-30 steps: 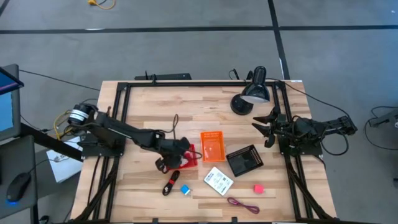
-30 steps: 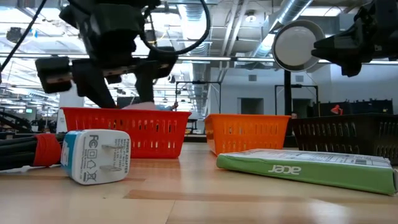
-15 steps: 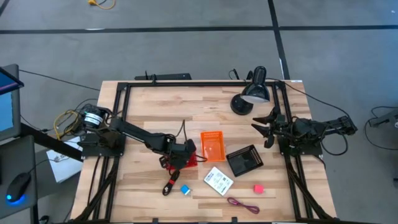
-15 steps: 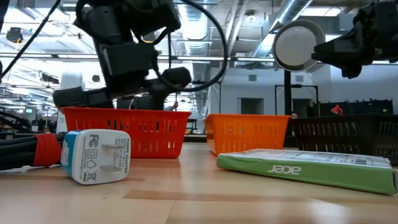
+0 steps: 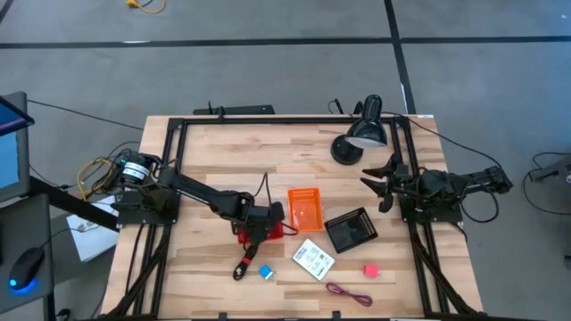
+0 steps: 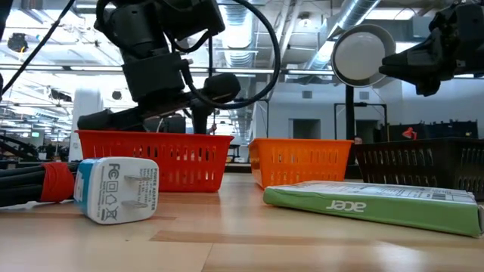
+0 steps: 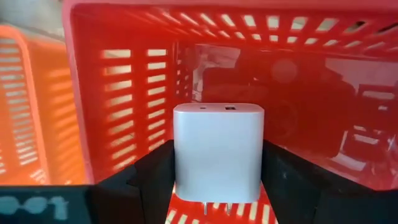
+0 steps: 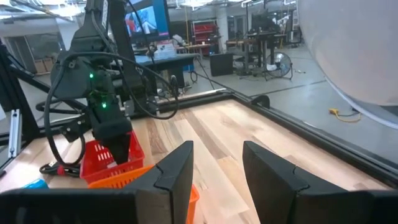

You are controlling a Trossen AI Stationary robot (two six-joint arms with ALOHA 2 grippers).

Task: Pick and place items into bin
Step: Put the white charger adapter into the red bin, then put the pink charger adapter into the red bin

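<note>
A white charger block [image 7: 218, 152] is held between the two dark fingers [image 7: 152, 177] of the left end effector [image 5: 259, 223], with its metal prongs pointing down. It is gripped by its flat sides so it cannot slip. The left end effector is kept right over the red basket [image 7: 118, 93], so that the block can drop inside when the fingers are spread. From the left wrist view the block seems to be just inside the basket walls, but how close it is to the floor of the basket cannot be told.

The red basket is set beside the orange basket [image 5: 303, 209] and near the black basket [image 5: 350, 230] in the middle of the tabletop [image 5: 214, 152].

More items are left on the tabletop, waiting: a bundled black cable with a red tie [image 5: 244, 262], a blue cube [image 5: 266, 271], a flat white-and-green box, a bright pink cube [image 5: 369, 269] and a maroon cord [image 5: 348, 292].

The right end effector [image 5: 376, 178] is parked by the black desk lamp [image 5: 360, 132], part open, with nothing held.
</note>
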